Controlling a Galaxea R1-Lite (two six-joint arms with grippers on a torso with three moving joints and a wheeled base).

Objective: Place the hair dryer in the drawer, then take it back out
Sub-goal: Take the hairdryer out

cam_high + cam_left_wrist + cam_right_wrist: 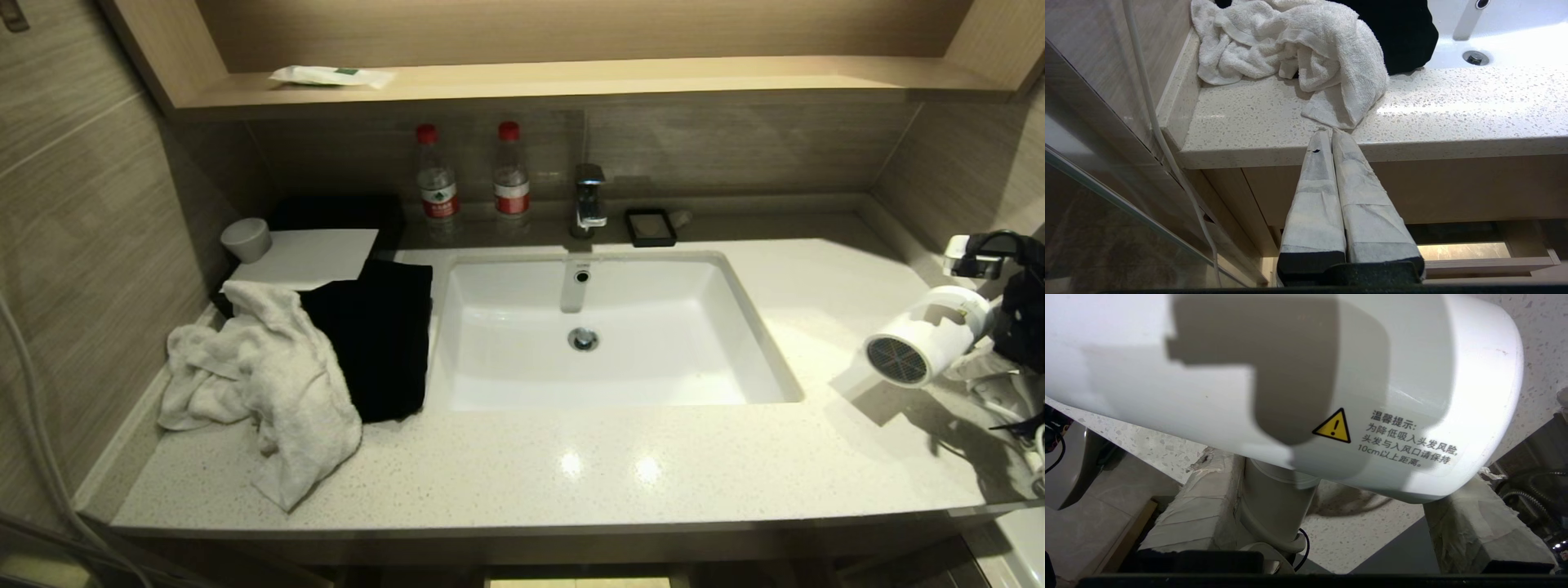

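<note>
— Where is the small white plastic hair dryer (927,337) sitting?

— It is hanging above the far-right end of the speckled pale stone counter (571,465), right of the white rectangular sink (608,331), its grey mesh grille facing left and near.

— Is the right gripper (1327,514) holding it?

— Its taped fingers (1196,510) are standing wide, one touching the handle, the other apart; a grip I cannot tell.

— And the left gripper (1331,136)?

— It is hanging pressed together below the counter's near edge, by the crumpled white towel (1298,49).
</note>
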